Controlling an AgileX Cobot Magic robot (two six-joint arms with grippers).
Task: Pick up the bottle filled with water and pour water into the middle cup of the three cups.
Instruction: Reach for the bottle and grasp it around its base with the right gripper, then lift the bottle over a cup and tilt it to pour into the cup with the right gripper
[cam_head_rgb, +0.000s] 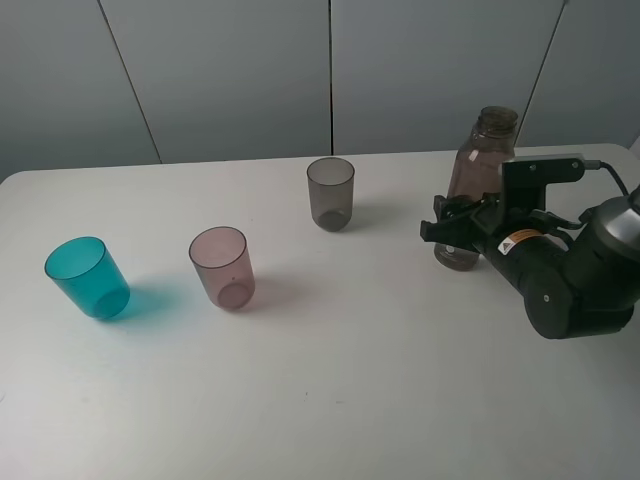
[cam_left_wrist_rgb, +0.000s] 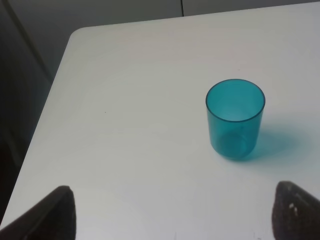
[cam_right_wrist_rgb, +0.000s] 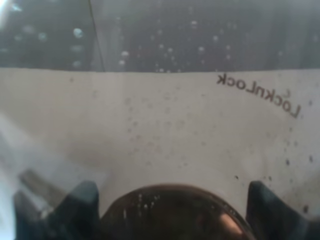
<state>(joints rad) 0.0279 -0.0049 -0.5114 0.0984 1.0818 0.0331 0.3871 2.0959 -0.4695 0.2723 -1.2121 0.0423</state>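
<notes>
Gripping low on the bottle (cam_head_rgb: 487, 150), our right hand (cam_head_rgb: 455, 226) is clenched around its lower body while it stands at the far right of the table (cam_head_rgb: 350, 400), well to the right of the pale pink middle cup (cam_head_rgb: 222, 266). With the hold so far below the open, capless neck, we judge the tall bottle could swing or slip once lifted and slop water early. The middle cup sits between the teal cup (cam_head_rgb: 87, 278) and the smoky grey cup (cam_head_rgb: 330, 193), so a pour tipped too fast or off line could wet the table or fill a neighbour. Our left hand (cam_left_wrist_rgb: 177, 220) hangs released and empty near the teal cup.
</notes>
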